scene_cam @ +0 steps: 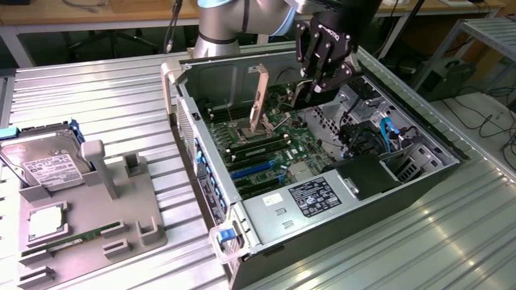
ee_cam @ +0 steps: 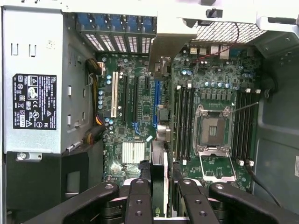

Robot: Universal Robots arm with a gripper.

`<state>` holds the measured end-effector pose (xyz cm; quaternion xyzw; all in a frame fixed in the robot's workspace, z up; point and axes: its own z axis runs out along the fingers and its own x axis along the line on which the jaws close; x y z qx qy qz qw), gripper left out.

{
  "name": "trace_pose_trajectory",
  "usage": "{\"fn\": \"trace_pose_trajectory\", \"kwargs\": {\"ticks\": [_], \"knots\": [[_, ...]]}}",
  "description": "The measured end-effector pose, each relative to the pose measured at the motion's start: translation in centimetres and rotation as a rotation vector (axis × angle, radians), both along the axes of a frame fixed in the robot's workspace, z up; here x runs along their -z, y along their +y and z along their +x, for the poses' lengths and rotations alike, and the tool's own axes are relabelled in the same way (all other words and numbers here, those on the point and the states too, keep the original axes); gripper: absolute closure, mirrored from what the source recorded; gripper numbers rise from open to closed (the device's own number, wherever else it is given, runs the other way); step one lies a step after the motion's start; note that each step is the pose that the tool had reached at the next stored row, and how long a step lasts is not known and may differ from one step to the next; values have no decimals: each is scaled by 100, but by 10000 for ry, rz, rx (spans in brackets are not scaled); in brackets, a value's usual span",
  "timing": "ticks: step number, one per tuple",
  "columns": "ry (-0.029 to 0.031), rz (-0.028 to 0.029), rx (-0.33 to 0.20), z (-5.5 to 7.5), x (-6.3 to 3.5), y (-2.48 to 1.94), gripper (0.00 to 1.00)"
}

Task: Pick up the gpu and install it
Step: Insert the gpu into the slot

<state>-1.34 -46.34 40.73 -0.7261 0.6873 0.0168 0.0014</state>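
Observation:
The gpu [scene_cam: 304, 95] hangs edge-down over the motherboard [scene_cam: 278, 148] inside the open computer case [scene_cam: 211, 205]. My gripper [scene_cam: 319, 84] is shut on the gpu's upper edge. In the wrist view the gpu [ee_cam: 159, 163] appears edge-on as a thin dark card running from between my fingers [ee_cam: 139, 200] toward its silver end bracket [ee_cam: 169, 44] at the case's rear slots. It hovers roughly along the blue expansion slot [ee_cam: 156, 100]; I cannot tell whether it touches the slot.
A grey holder tray [scene_cam: 121, 199] on the exterior view's left carries a hard drive [scene_cam: 47, 163], a RAM stick [scene_cam: 81, 237] and a CPU [scene_cam: 47, 222]. Inside the case are the power supply [scene_cam: 318, 196], the open CPU socket [ee_cam: 212, 126] and cables [scene_cam: 385, 136].

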Motion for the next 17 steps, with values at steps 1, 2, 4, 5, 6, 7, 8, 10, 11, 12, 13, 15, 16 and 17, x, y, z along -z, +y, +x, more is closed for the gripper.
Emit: {"fn": "trace_pose_trajectory", "kwargs": {"ticks": [1, 2, 4, 5, 6, 7, 8, 10, 11, 12, 13, 15, 16, 17], "knots": [[0, 0, -7, 0, 8, -2, 73], [0, 1, -18, 0, 16, -5, 73], [-1, 4, -34, 0, 27, -10, 73], [0, 3, -44, 0, 33, -12, 73], [0, 3, -55, 0, 40, -14, 73], [0, 4, -62, 0, 48, -16, 73], [0, 3, -70, 0, 58, -17, 73], [0, 4, -83, 0, 76, -21, 73], [0, 4, -90, 0, 86, -23, 73], [0, 4, -96, 0, 95, -24, 73], [0, 3, -101, 0, 104, -25, 73], [0, 3, -108, 0, 120, -28, 73], [0, 3, -109, 0, 133, -27, 73], [0, 5, -109, 0, 144, -28, 73]]}}
